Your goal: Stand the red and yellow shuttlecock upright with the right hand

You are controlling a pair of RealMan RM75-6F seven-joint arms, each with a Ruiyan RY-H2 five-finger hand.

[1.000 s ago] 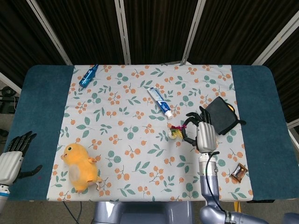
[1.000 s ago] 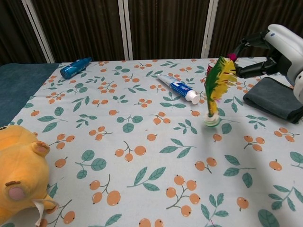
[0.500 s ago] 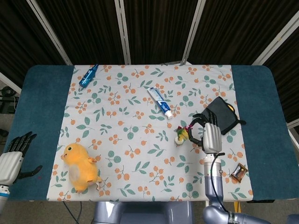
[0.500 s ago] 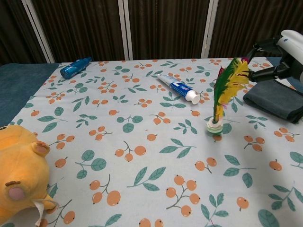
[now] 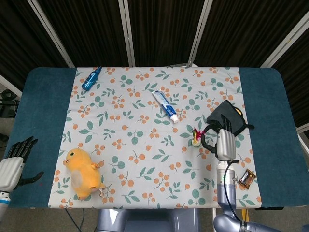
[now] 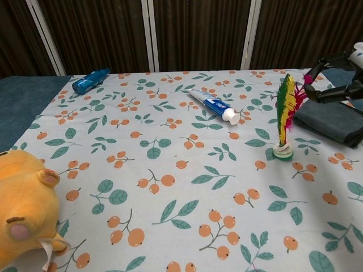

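The red and yellow shuttlecock stands nearly upright on its white base on the floral tablecloth, right of centre. My right hand is just to its right, fingers curled toward the feather tops. Its fingertips touch the pink feather tips and appear to pinch them. My left hand hangs off the table's left front corner, fingers spread, holding nothing.
A dark folded cloth lies right behind the right hand. A toothpaste tube lies mid-table, a blue bottle far left, a yellow plush duck front left, a snack wrapper front right.
The right hand has drawn to the right and toward the table's front, and the shuttlecock has slid right with it, its feathers going from a lean to nearly upright.
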